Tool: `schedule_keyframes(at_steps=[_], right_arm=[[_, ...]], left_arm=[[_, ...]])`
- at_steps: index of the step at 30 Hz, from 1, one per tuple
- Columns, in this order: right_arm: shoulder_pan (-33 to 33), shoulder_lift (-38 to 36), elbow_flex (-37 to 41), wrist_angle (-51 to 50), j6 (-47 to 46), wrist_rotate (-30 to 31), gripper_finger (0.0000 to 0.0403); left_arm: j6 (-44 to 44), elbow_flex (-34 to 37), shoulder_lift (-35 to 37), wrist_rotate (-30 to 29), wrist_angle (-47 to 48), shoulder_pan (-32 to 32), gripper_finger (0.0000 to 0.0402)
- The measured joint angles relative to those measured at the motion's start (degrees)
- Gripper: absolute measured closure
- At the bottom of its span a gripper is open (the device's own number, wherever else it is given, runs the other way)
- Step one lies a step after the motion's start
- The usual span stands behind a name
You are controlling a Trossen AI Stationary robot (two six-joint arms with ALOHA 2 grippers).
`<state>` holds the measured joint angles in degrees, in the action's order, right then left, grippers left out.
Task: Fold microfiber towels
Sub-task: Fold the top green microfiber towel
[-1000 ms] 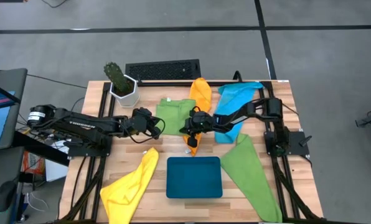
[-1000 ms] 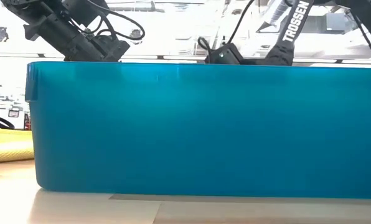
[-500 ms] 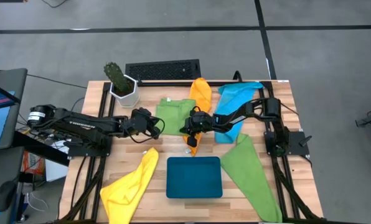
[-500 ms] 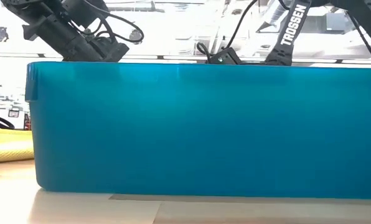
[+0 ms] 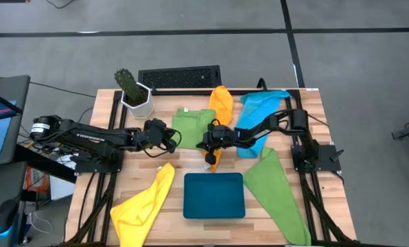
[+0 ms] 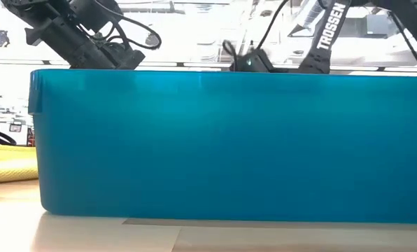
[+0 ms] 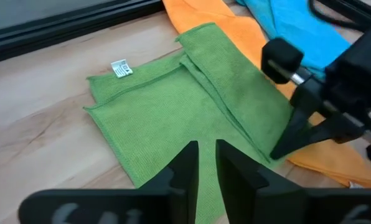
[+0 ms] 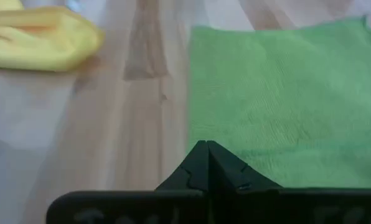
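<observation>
A green towel (image 5: 193, 127) lies folded and flat on the table's far middle, with a white tag (image 7: 119, 68) at one corner. My left gripper (image 7: 205, 162) hovers over its left edge, its fingers a narrow gap apart with nothing between them. My right gripper (image 8: 207, 149) is shut at the towel's right edge, beside the orange towel (image 5: 221, 103). The blue towel (image 5: 259, 110), a second green towel (image 5: 276, 192) and the yellow towel (image 5: 146, 202) lie loose around them. My right gripper's shut fingertips (image 7: 279, 152) rest on the folded green towel's edge (image 7: 266, 155), the one next to the orange towel. They slant down from the table's right side. The towel lies flat on the table under them; whether any cloth is caught between the fingers I cannot tell.
A dark teal tray (image 5: 214, 195) stands at the near middle and fills the low view (image 6: 229, 140). A potted cactus (image 5: 132, 92) and a black grille (image 5: 179, 77) stand at the far edge. Bare wood shows to the left of the folded towel.
</observation>
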<state>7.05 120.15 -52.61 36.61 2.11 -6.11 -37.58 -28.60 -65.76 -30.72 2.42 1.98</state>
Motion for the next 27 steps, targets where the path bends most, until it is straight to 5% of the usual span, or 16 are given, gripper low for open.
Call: schedule_keyframes(at_steps=[7, 15, 23, 27], right_arm=[[0.48, 1.65, -0.18, 0.69, -0.66, -0.39, 0.0381], [1.18, -9.1, -0.03, -0.9, -0.68, 0.04, 0.0369], [0.29, -14.21, -0.01, -2.91, 1.15, 0.09, 0.0371], [0.17, -13.77, 0.08, -4.42, 0.81, 0.07, 0.0374]], left_arm=[[-0.81, 0.0, 0.0, 0.31, 1.07, 0.0, 0.0348], [-10.28, 3.31, 0.07, 0.5, 3.8, -0.1, 0.0348], [-17.96, 14.97, 0.04, 3.4, -14.48, -1.43, 0.0348], [-18.34, 16.5, 0.04, 7.08, -13.43, -2.13, 0.0348]])
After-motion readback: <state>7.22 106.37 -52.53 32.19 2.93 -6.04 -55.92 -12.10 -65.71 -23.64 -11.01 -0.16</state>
